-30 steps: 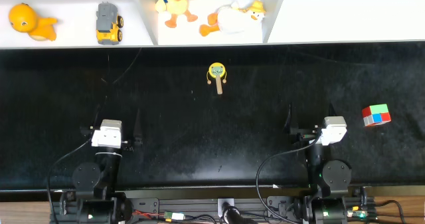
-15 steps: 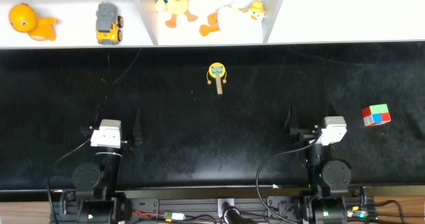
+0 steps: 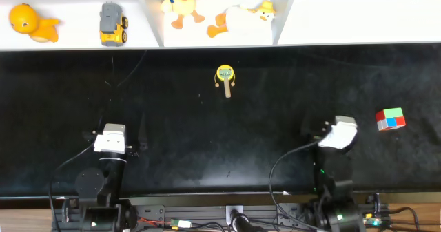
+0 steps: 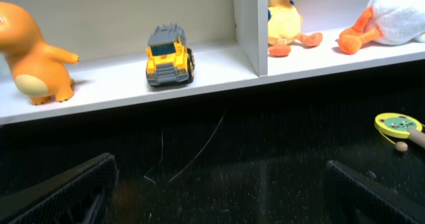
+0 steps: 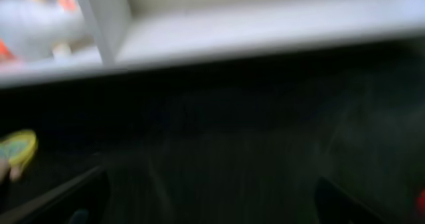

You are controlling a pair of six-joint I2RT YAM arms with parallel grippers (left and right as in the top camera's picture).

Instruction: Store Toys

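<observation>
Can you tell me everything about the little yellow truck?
The toy truck is yellow with a grey roof, a grey front bumper and black wheels, and it looks like plastic. It stands upright on its wheels in the left compartment of the white shelf, nose pointing outward, between an orange toy and the divider, touching neither.

The rattle (image 3: 225, 77) lies on the table (image 3: 207, 135) before the shelf (image 3: 344, 25), cube (image 3: 390, 120) rightward.

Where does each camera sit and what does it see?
Top view: above, looking down on black table and white shelf; left arm and right arm below.
Left wrist view: on its arm, facing the shelf; left gripper open.
Right wrist view: on its arm, facing the shelf; right gripper open.
Shared: all show the round yellow rattle.
</observation>
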